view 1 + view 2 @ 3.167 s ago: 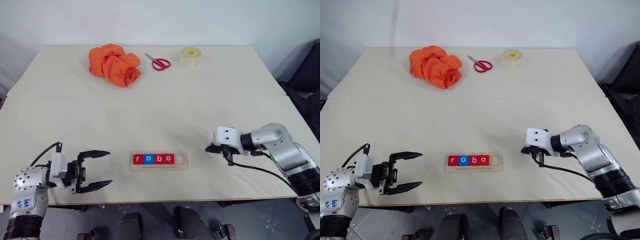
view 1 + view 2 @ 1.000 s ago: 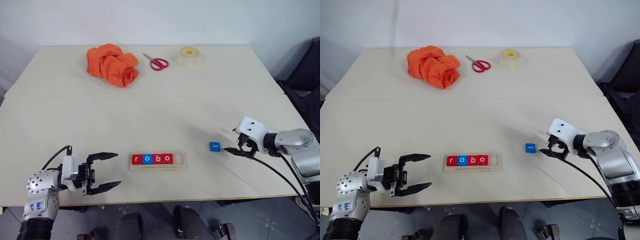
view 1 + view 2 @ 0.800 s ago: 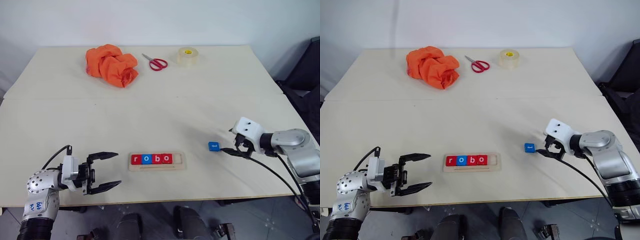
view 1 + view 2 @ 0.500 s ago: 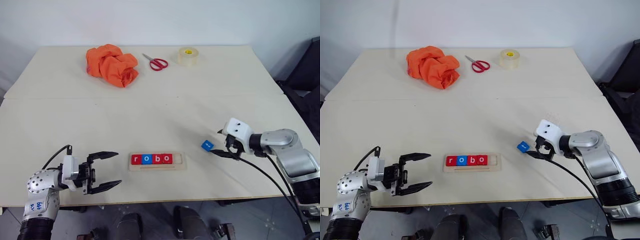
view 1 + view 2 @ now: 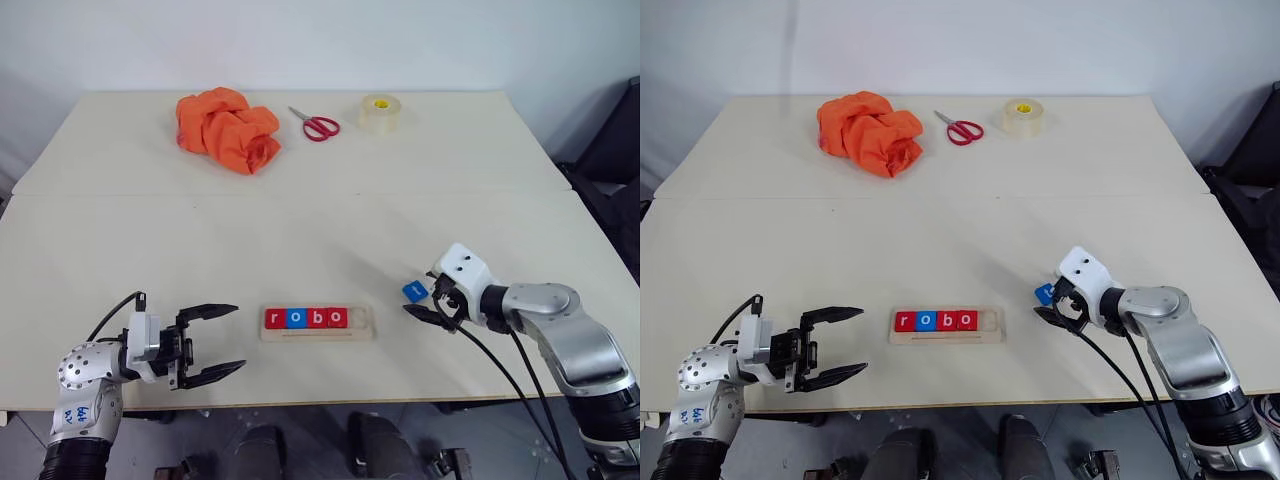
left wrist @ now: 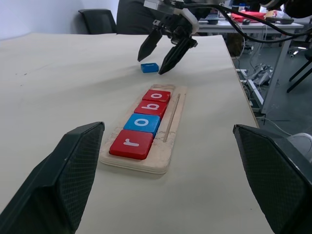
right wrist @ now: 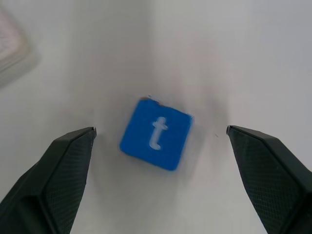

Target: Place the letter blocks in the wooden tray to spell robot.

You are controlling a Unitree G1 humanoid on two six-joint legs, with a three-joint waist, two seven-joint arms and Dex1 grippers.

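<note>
Letter blocks sit four abreast in the wooden tray [image 5: 318, 335] near the table's [image 5: 300, 230] front edge: a red r block [image 5: 276, 319], a blue o block [image 5: 296, 319], a red b block [image 5: 316, 318] and a red o block [image 5: 337, 318], read from the tray's left end, touching one another in a row. The tray's right-end slot is bare wood, and a thin groove runs lengthwise along the tray in front of the tiles.

Left of the tray, and slightly nearer the front edge, the left gripper [image 5: 222, 339] hangs with its two black fingers spread wide, gripping nothing and pointing toward the tray's left end.

Right of the tray, the blue t block [image 5: 415, 291] lies flat on the table, apart from the tray (its white letter is plain in the right wrist view [image 7: 156, 132]). The right gripper [image 5: 428, 307] is right at it, fingers spread and empty, tips angled down toward the table; in the right wrist view the tile lies between the two fingers, touching neither.

Well beyond the tray, toward the far edge, a crumpled orange cloth [image 5: 229, 129] lies far-left of it, red-handled scissors [image 5: 317, 124] roughly straight beyond it, and a roll of clear tape [image 5: 379, 113] far-right of it, each apart from the others.
</note>
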